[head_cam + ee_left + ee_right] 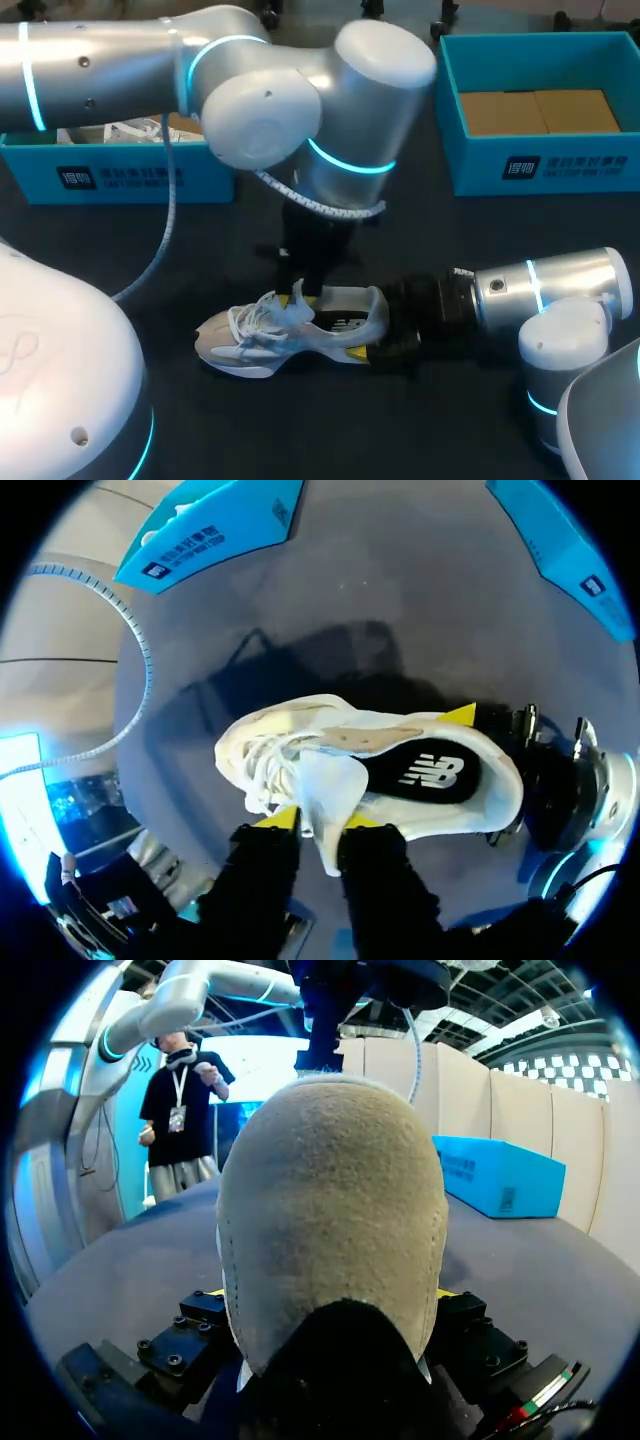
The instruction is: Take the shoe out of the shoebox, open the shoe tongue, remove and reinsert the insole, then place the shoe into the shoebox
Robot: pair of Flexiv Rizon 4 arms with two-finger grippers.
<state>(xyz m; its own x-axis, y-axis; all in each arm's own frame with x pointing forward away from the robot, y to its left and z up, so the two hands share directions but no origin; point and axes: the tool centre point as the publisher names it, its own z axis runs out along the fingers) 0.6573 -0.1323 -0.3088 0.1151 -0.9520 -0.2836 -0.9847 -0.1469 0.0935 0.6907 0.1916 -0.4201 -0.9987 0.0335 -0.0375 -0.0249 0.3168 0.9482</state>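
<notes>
Your left end effector pinches the tongue of the white sneaker; your right end effector clamps its heel. Pulling hard could slip the tongue or twist the heel loose.

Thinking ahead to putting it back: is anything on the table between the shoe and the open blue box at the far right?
Nothing visible on the table between the shoe and the blue box. The right end effector grips the heel on that side; the left end effector pinches the tongue from above.
</notes>
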